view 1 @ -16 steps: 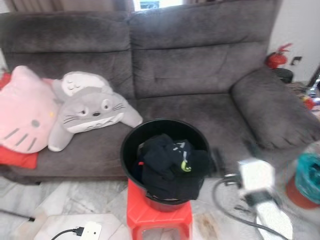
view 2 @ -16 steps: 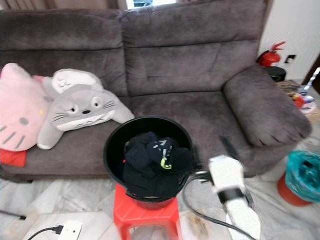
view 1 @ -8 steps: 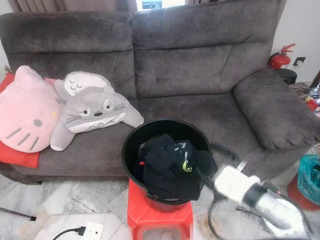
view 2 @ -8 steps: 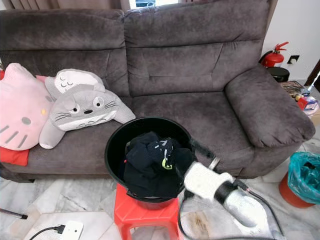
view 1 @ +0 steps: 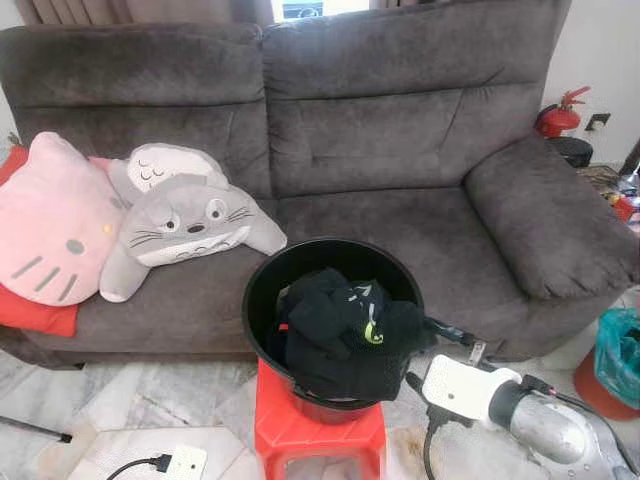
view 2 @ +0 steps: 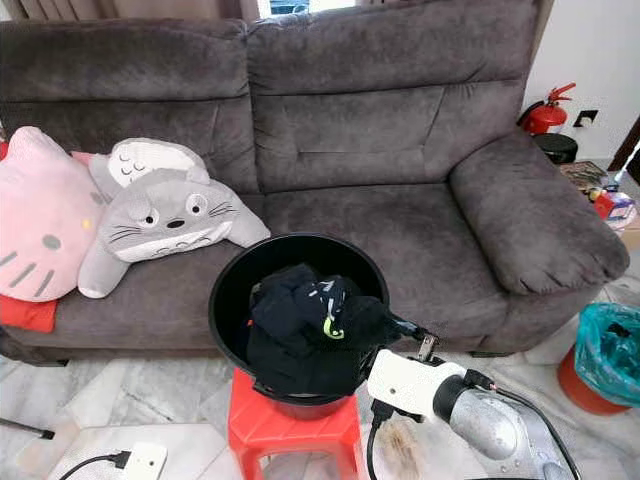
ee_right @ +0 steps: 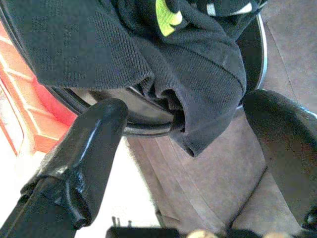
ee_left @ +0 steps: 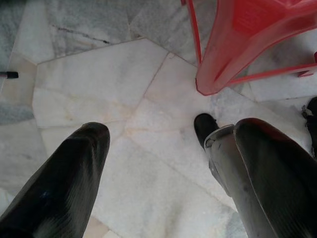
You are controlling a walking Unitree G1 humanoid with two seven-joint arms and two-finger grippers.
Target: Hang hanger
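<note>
1. Over the last second the right claw [view 2: 402,326] has swung in from beside the black bucket [view 1: 262,300] to its rim.
2. Its fingers [ee_right: 86,148] gape wide, empty, straddling the dark clothes [view 1: 345,330] hanging over the rim.
3. No hanger can be made out; it may lie beneath them.
4. The left claw [ee_left: 163,163] hangs open over the floor.

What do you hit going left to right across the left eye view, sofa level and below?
Pink cushion → grey plush → black bucket of dark clothes on red stool → right end effector → sofa armrest → teal bin.
</note>
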